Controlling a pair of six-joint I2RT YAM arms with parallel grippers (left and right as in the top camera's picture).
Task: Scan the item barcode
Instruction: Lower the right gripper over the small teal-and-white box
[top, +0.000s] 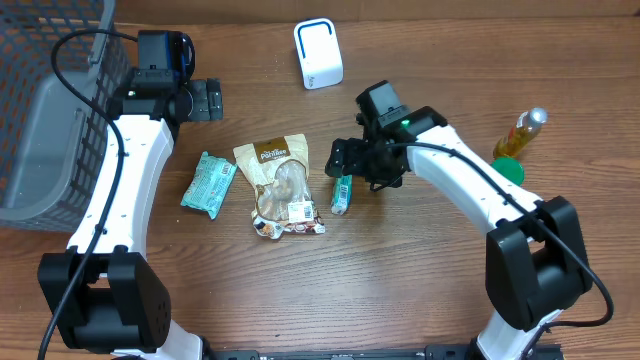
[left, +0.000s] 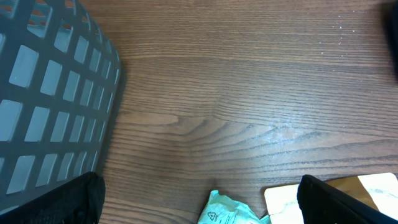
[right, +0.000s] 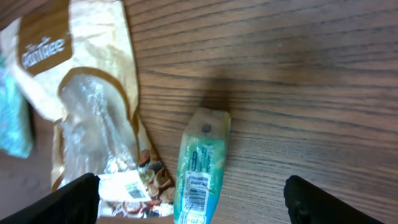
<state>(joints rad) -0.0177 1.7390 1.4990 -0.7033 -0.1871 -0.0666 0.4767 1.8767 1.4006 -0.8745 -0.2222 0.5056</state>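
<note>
Wood-grain table (top: 420, 300) lies under me, packets scattered near its middle. My right gripper (right: 193, 202) hangs with jaws apart over the small green tube (right: 201, 165), which lies flat just beside the snack pouch (top: 280, 185), barcode up and nothing gripped. My left gripper (top: 212, 100) sits wide open and empty near the basket (top: 40, 120). I judge this the pick-up step: next I must close across the tube's narrow sides, then turn its label toward the white scanner (top: 318, 53), which stands well apart.

green tube (right: 200, 163) end cut off, barcode (right: 197, 187) blurred
</note>
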